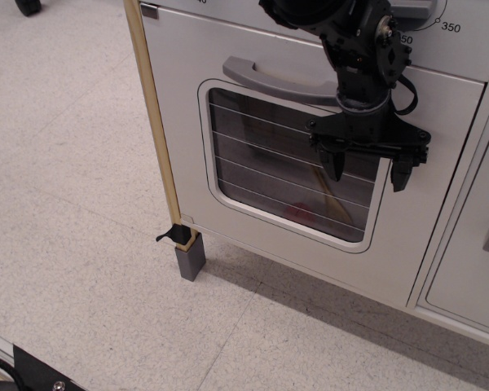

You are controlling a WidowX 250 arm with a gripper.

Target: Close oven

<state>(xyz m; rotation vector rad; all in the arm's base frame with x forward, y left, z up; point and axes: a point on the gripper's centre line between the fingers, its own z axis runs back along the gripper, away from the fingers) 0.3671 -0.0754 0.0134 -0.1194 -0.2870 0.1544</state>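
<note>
The oven stood at approx. 12 to 3 o'clock from the middle of the view, on a speckled floor. Its door lay flat with the front, no gap visible along the top edge or the right edge, so I judged the closing as done or nearly done.

The door was white, w/ a big rounded window crossed by thin wires. A curved grey handle sat above the window, at about 12 o'clock of it. Behind the glass something red and a yellowish stick were dim, I could not tell what they were. A light wood strip ran down the left side, ending on a small grey foot.

The black pincer hung in front of the window's right edge, at approx. 3 o'clock of the glass. Its two fingers were spread apart and held nothing. If they touched the door or not, I could not tell.

In my opinion this door was light, stiff and hinged, probably thin board w/ a plastic pane, so it needs little force. A flat push on the white panel, or on the handle, is best; the pane could scratch.
</note>
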